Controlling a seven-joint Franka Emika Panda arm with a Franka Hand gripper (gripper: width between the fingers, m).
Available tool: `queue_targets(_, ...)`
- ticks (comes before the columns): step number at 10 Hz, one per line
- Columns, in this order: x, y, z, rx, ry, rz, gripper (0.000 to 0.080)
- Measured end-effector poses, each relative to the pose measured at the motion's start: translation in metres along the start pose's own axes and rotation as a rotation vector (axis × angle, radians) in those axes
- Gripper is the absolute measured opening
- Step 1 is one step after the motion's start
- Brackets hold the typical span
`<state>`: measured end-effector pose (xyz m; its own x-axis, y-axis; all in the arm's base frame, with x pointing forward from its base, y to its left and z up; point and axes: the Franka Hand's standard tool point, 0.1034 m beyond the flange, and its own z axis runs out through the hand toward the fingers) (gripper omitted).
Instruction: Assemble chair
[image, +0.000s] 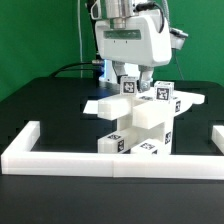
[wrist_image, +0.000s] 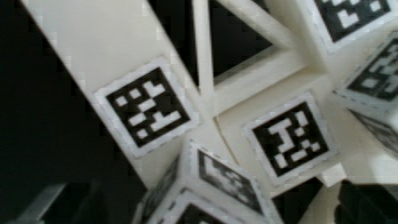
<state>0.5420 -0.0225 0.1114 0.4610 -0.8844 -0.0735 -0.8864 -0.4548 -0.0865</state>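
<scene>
The end effector (image: 133, 80) is seen directly above the partly built chair (image: 135, 118), and it is open. The chair is stood on the black surface (image: 45, 105) behind the white border wall (image: 110, 159).

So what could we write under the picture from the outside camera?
Robot tool open just above the half-built white chair with its black-and-white tags, on a black table behind a low white border wall.

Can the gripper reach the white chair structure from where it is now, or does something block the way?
Probably yes. The gripper hangs open just above the chair structure, with nothing between them; the border wall lies lower and in front, out of the way.
</scene>
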Motion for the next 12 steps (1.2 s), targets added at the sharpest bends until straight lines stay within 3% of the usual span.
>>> queue_targets(3,0.0006,0.0004,0.0001,-0.003,0.002,-0.227,0.0649)
queue_targets(5,0.0022,0.0021,0.0003,-0.040,0.020,-0.485,0.0649)
queue_targets(7,0.0023,0.0026,0.0006,-0.052,0.021,-0.639,0.0649)
queue_targets(12,0.0053,0.0040,-0.0001,-0.066,0.015,-1.010,0.0649)
